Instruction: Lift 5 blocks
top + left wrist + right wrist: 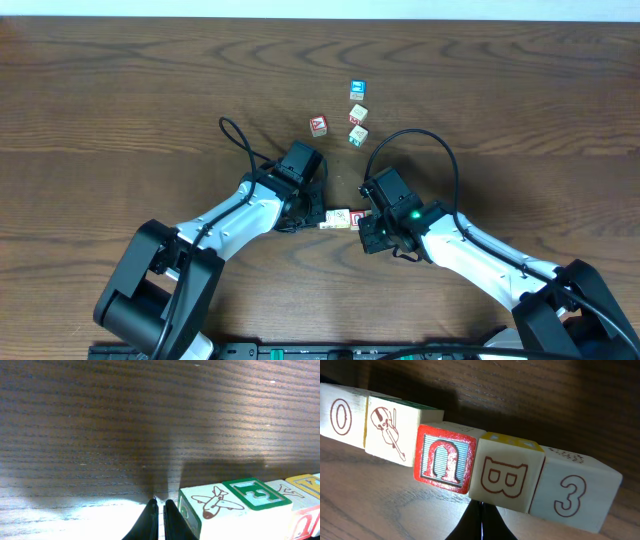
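The blocks lie in one straight row [338, 217] between my two grippers. The right wrist view shows five cubes side by side: an O [340, 416], a violin [394, 430], a red-framed horseshoe [445, 457], a B [504, 474] and a 3 [575, 492]. My right gripper [481, 508] is shut, its tips against the row below the B cube. The left gripper [161, 506] is shut too, right beside the end face of the airplane cube [215, 505], which adjoins a green-framed E cube [256, 492]. Nothing sits between either pair of fingers. In the overhead view, the left gripper [311, 217] and right gripper [364, 224] flank the row.
Farther back on the wooden table stand a red A cube [318, 125], a blue-faced cube [356, 89] and two more cubes [358, 113], [357, 134]. A black cable [235, 135] loops off the left arm, another [420, 140] arches over the right arm.
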Available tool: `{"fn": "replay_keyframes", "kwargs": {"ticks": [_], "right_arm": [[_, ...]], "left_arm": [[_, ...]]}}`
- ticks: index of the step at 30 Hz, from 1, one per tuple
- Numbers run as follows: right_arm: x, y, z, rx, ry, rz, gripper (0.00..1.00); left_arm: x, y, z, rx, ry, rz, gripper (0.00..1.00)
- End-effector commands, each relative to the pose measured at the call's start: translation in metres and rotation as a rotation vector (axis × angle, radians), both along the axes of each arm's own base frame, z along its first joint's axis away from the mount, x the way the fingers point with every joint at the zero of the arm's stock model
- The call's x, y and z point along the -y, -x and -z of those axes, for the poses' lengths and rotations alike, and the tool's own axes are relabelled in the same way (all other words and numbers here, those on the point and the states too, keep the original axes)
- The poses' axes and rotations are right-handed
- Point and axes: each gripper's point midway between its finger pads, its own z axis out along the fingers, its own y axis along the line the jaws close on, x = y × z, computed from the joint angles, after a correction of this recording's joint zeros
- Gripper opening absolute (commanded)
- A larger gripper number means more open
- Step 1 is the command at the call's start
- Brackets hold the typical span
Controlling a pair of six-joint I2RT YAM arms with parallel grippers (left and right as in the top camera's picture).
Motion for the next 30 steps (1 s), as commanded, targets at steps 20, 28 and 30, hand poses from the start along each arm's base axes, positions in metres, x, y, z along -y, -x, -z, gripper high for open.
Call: {"fn": "replay_keyframes", "kwargs": {"ticks": [20,28,30], "right_arm": [[-0.012,0.011,0.006,-0.038,-0.031,-0.069,0.01],[-0.021,0.011,0.004,-0.015,-0.041,-0.097,0.01],[-0.021,0.011,0.004,-0.013,-0.042,-0.097,0.01]], "left_arm": [[-0.002,0.004,0.007,-0.024,-0.008,-0.003,0.07],[-0.002,0.004,0.007,-0.024,-0.008,-0.003,0.08],[-0.003,0.004,0.007,-0.025,-0.008,-0.003,0.07]]}}
